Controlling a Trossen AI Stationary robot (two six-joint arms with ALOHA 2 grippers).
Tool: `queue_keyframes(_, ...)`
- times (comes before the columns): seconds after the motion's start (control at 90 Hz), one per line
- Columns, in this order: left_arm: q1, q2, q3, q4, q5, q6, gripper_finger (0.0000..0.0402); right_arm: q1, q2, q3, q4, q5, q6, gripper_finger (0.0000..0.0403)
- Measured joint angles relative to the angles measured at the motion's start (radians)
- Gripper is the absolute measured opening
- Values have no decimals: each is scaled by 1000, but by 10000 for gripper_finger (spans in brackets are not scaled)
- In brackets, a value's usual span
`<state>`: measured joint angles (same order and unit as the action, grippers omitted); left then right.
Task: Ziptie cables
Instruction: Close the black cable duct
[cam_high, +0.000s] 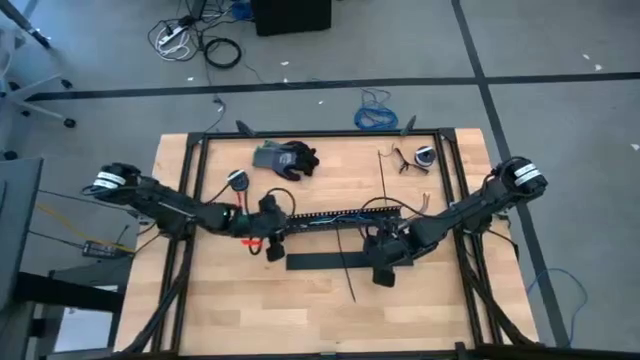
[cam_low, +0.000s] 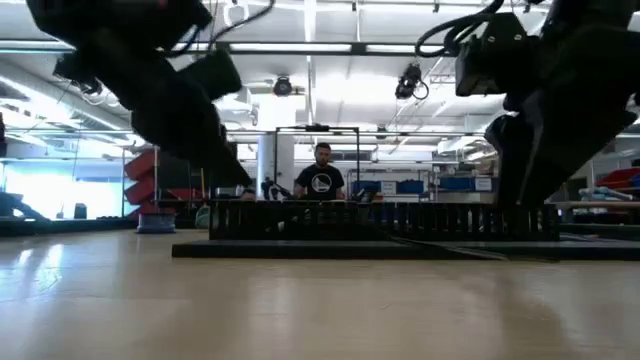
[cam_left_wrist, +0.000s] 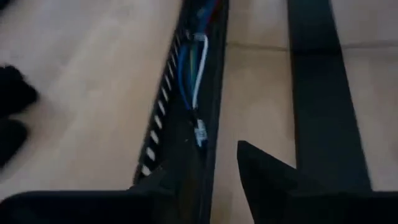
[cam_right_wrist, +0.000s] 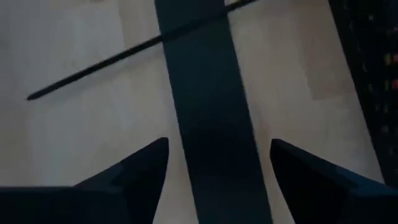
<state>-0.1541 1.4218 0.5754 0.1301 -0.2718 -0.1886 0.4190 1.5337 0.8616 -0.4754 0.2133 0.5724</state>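
The cables (cam_left_wrist: 191, 74) lie in the slotted duct (cam_high: 335, 216); the flat bar (cam_high: 330, 262) lies nearer, a ziptie (cam_high: 344, 262) across it.

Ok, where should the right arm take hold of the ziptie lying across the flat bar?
The free end of the ziptie on bare wood past the flat bar, from straight above, fingers astride it: it lies flat and thin, so only its narrow edges offer grip.
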Motion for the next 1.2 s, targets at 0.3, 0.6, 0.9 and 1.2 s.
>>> queue_keyframes(0.3, 45, 133, 37, -5, 104, 1, 110, -2, -6, 1, -11, -29, -3, 278)
queue_keyframes(0.6, 35, 132, 37, -121, 94, -57, 35, -17, -36, 0, -36, -53, 0, 267)
queue_keyframes(0.9, -43, 116, 42, -250, 81, -164, 1, -41, -42, 0, -65, -130, -28, 243)
queue_keyframes(1.2, -252, 14, 36, -496, 31, -373, 0, -44, -42, 0, -63, -141, -39, 233)
